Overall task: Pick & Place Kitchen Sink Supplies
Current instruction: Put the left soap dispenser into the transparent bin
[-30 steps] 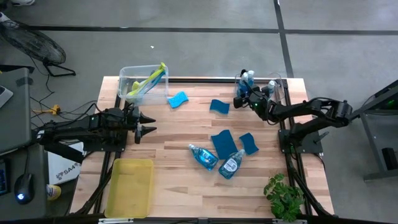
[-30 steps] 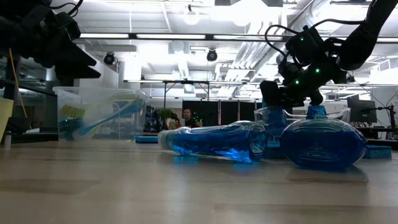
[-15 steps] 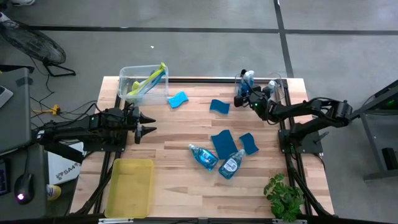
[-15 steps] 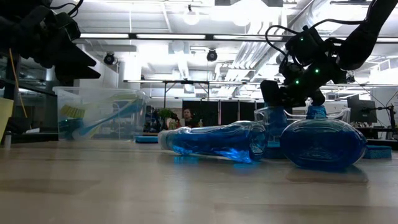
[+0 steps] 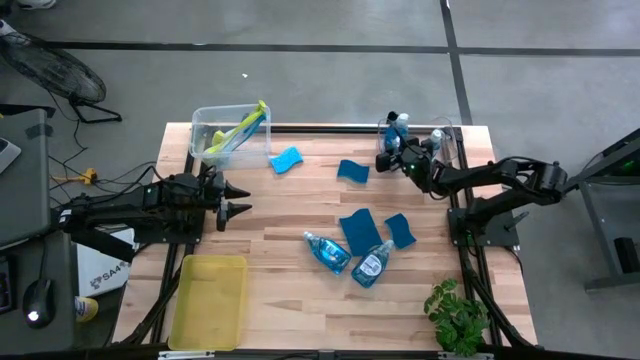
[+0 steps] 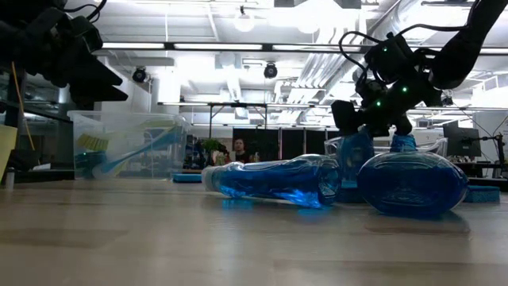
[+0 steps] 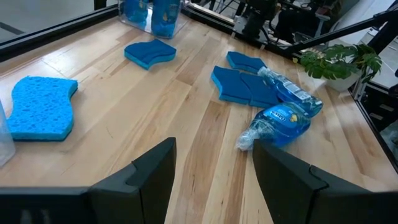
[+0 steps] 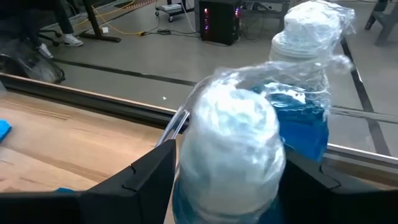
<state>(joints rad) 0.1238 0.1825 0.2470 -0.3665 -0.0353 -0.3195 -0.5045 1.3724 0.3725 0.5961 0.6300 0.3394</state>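
Note:
My right gripper point(image 5: 392, 158) is at the far right corner, open around a small bottle of blue dish soap point(image 8: 233, 143) with a white cap under clear wrap. A second bottle point(image 8: 308, 93) stands just behind it in a clear bin point(image 5: 443, 141). Two more bottles point(image 5: 327, 251) point(image 5: 373, 264) lie on their sides mid-table. Several blue sponges point(image 5: 286, 159) point(image 5: 352, 171) point(image 5: 358, 232) lie flat. Yellow-green brushes point(image 5: 240, 128) lean in the far left bin. My left gripper point(image 5: 238, 198) hovers open at the table's left. My right gripper has let go of the bottle's body point(image 8: 186, 205) below the cap, now loose between its two fingers point(image 8: 146, 180), one on each side. The fingers come in about level from the table's right. The bottle stands upright; its base is hidden behind the lying bottles.
A yellow tray point(image 5: 208, 300) sits at the near left corner. A clear bin point(image 5: 205, 125) holds the brushes at the far left. A potted plant point(image 5: 455, 315) stands at the near right corner. Bare wood lies between the left gripper and the sponges.
My right gripper has opened at the clear bin and let go of the bottle it held. Nothing else has moved.

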